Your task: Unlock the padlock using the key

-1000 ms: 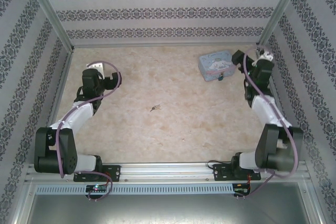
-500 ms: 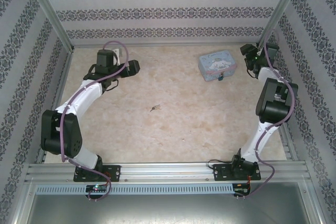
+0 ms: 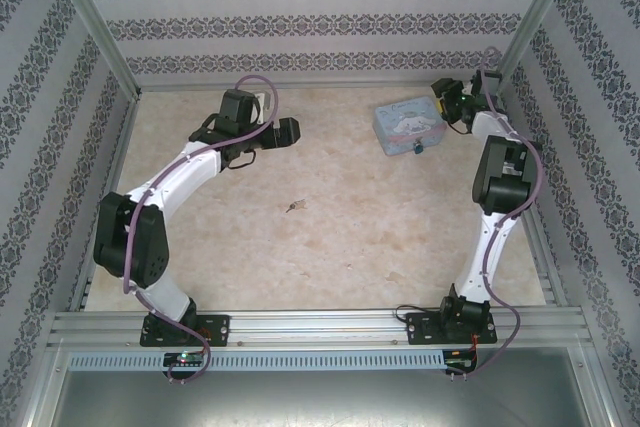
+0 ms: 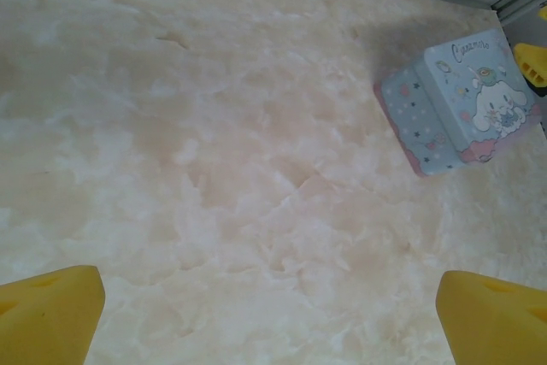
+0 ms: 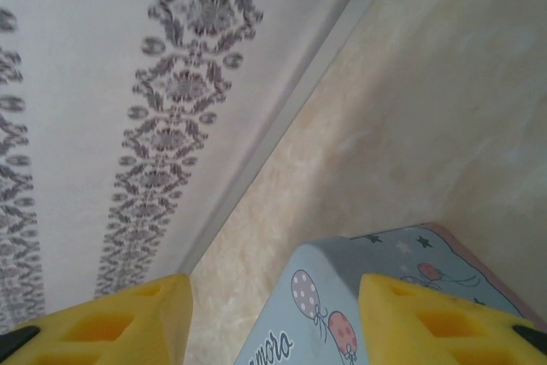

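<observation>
Left gripper (image 3: 287, 132) is spread wide, holding nothing. Right gripper (image 3: 445, 97) has its fingers (image 5: 128, 318) partly apart over the tin (image 3: 408, 127) corner; touching or not, I cannot tell. Padlock (image 3: 418, 148) lies at tin's 5 o'clock, key (image 3: 291, 207) well apart at 8 o'clock

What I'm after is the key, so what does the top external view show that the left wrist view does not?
Top external view: the key lying alone mid-table, and the padlock by the near side of the tin. Left wrist view: the left hand with its yellow fingertips wide apart, and the cartoon print on the lid up close. Both: the tin and the marbled table.
</observation>
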Robot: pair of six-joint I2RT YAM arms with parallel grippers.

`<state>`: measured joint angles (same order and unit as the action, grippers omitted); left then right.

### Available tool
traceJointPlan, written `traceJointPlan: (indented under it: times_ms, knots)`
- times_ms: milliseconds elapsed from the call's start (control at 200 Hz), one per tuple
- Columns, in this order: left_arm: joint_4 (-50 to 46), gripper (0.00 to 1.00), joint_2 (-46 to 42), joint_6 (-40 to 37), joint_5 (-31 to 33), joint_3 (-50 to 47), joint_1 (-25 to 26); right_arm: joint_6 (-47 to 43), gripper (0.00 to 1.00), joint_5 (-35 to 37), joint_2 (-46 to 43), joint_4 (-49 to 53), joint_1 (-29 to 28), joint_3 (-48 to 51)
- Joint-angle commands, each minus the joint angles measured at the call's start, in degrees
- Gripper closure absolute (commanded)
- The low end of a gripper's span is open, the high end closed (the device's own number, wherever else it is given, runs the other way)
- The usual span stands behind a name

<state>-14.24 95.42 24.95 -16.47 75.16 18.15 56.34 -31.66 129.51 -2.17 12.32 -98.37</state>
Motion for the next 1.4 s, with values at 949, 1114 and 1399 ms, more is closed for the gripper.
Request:
traceJointPlan:
  times_ms: [949, 1114, 1399]
  knots:
    - [4.83, 0.00, 10.23, 4.27, -1.22, 1.09, 1.07, -4.23, 0.45, 7.93, -21.05, -4.04, -22.84, 28.76]
    - [6.18, 0.00, 12.32, 5.49, -2.68, 1.67, 1.06, -4.40, 0.46, 8.07, -19.58, -4.28, -26.00, 28.76]
    - [8.52, 0.00, 11.17, 6.69, -3.58, -1.80, 1.09, -3.91, 0.48, 8.17, -17.72, -5.10, -30.93, 28.55]
